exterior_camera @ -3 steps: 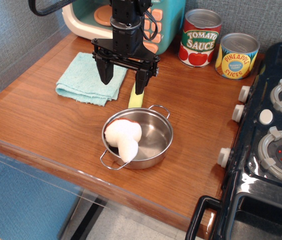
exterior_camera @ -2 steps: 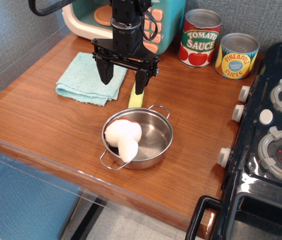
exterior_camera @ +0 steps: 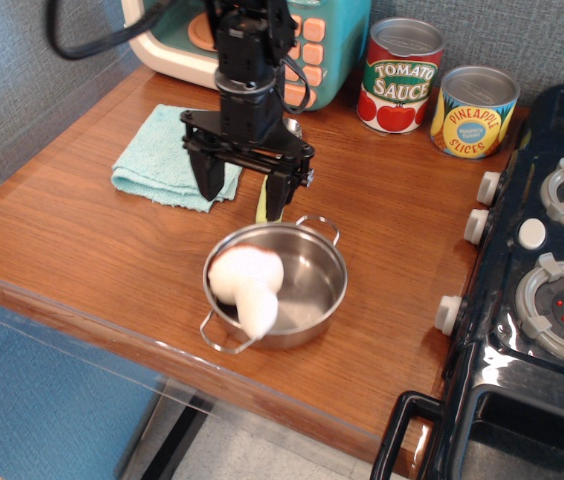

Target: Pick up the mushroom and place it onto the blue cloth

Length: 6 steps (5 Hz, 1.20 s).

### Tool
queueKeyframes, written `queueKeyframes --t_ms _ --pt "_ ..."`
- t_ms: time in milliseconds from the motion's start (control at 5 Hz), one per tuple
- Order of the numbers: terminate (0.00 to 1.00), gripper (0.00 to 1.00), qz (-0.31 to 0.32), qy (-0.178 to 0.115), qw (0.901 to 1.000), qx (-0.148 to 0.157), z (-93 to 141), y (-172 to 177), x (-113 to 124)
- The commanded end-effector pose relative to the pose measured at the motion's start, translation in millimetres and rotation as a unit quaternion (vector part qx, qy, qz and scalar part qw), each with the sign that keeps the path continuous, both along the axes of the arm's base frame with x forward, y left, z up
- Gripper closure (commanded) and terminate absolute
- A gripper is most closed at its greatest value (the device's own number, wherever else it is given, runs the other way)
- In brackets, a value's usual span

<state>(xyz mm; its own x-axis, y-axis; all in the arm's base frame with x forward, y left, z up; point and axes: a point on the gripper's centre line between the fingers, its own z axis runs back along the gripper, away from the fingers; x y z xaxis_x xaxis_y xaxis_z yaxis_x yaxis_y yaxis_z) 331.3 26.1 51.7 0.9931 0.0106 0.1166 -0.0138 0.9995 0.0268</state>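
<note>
The mushroom (exterior_camera: 246, 285) is lying inside the steel pot (exterior_camera: 314, 296), leaning against its near-left wall, cap toward the back. The gripper (exterior_camera: 243, 194) is hanging just behind the pot's far rim, its 2 black fingers (exterior_camera: 207, 176) spread apart and holding nothing. The blue cloth (exterior_camera: 167, 160) is sitting on the wooden counter (exterior_camera: 72, 235) to the left, partly behind the left finger. A yellow stick (exterior_camera: 261, 203) is peeking out between the fingers. 2 cans, tomato sauce (exterior_camera: 399, 77) and pineapple slices (exterior_camera: 473, 112), are standing behind, and a toy stove (exterior_camera: 542, 290) is bordering the right side.
</note>
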Motion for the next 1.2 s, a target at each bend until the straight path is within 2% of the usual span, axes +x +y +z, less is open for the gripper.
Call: queueKeyframes --t_ms 0,200,600,1000 --pt "0.00 0.00 -0.078 -0.092 0.9926 -0.013 59.8 -32.2 -38.1" --pt "0.00 0.00 -0.093 -0.076 0.9927 -0.010 52.1 -38.5 -51.3" --pt "0.00 0.00 -0.111 -0.019 0.9933 0.025 12.5 -43.3 -61.4" --pt "0.00 0.00 -0.096 0.033 0.9935 0.052 -23.3 -41.4 -50.6"
